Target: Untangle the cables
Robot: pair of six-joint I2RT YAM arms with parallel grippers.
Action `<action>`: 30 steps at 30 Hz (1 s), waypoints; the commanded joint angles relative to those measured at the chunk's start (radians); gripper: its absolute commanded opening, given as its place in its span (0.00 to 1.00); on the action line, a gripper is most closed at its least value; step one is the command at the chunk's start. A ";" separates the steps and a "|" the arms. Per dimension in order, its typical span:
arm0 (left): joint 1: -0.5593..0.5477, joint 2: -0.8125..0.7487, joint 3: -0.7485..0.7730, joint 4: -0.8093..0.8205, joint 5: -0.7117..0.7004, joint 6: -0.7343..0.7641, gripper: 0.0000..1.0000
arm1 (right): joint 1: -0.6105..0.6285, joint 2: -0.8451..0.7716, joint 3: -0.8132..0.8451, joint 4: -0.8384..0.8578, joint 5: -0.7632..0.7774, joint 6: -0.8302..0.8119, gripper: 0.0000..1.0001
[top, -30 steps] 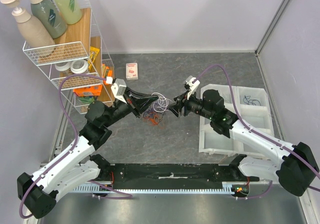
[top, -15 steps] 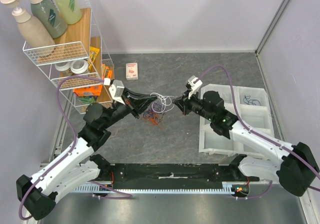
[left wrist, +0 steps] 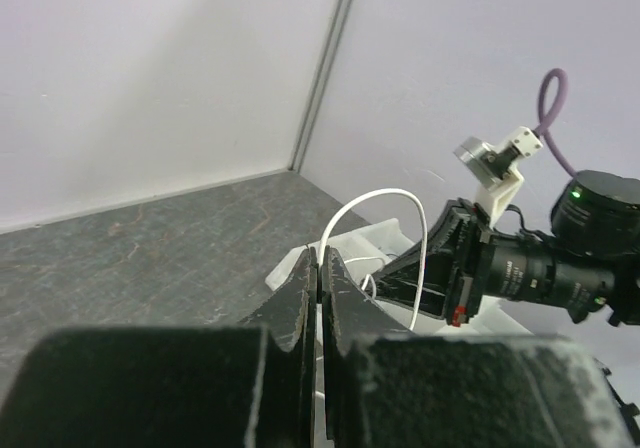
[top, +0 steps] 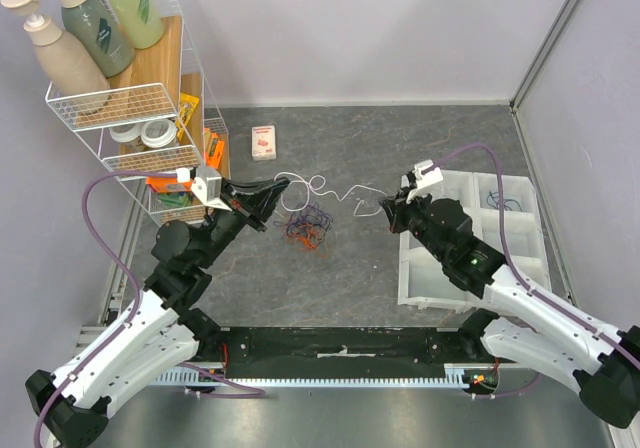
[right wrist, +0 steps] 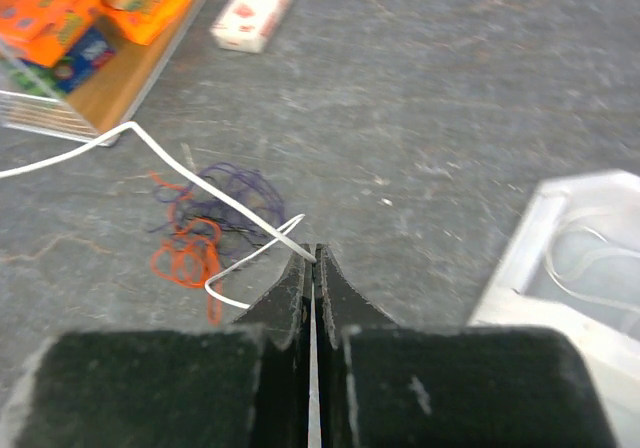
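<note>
**Both jaws clamped on one white cable, drawn out behind the tangle**

The left jaws are pressed fully together on one end of the white cable (right wrist: pixel 215 194). The right jaws are likewise closed tight on its other end. The cable hangs between them in slack waves and one large and one small loop, passing just behind the tangle (top: pixel 310 226) of purple, dark blue and orange-red strands. From the top view I cannot tell whether it touches those strands.

The tangle lies on the worktop (top: pixel 400 148), between the two jaws and a little nearer the arm bases than either. The left jaws sit just left of it and slightly beyond. The right jaws sit to its right, farther off.

Left of the tangle, close behind the left jaws, stands a wire rack (top: pixel 112 103) holding bottles, tape rolls and orange packets. Its lower shelf comes near that arm's wrist. A small red-and-white box (top: pixel 264 141) lies beyond the tangle toward the back wall (top: pixel 380 38), apart from everything. Right of the tangle, just to the right of the right jaws, is a white divided bin (top: pixel 522 236) with a dark strand in one far compartment.

Bare worktop runs from the tangle back to the wall, and forward to the arm bases.
</note>
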 commanded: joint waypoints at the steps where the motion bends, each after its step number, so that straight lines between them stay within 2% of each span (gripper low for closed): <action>1: 0.001 -0.017 -0.005 -0.011 -0.116 0.054 0.02 | 0.005 -0.057 -0.001 -0.153 0.246 0.057 0.00; 5: 0.001 -0.031 -0.005 -0.038 -0.204 0.054 0.02 | 0.003 -0.141 -0.008 -0.263 0.443 0.113 0.00; 11: -0.001 -0.041 0.003 -0.096 -0.370 0.029 0.02 | 0.003 -0.271 -0.018 -0.386 0.586 0.123 0.00; 19: 0.001 -0.054 0.005 -0.154 -0.542 0.036 0.02 | 0.003 -0.386 0.057 -0.610 0.871 0.186 0.00; 27: -0.001 -0.059 -0.003 -0.153 -0.570 0.025 0.02 | 0.003 -0.502 0.117 -0.701 0.968 0.178 0.00; 30: 0.001 -0.051 -0.009 -0.131 -0.524 0.023 0.02 | 0.002 -0.503 0.130 -0.701 0.908 0.169 0.00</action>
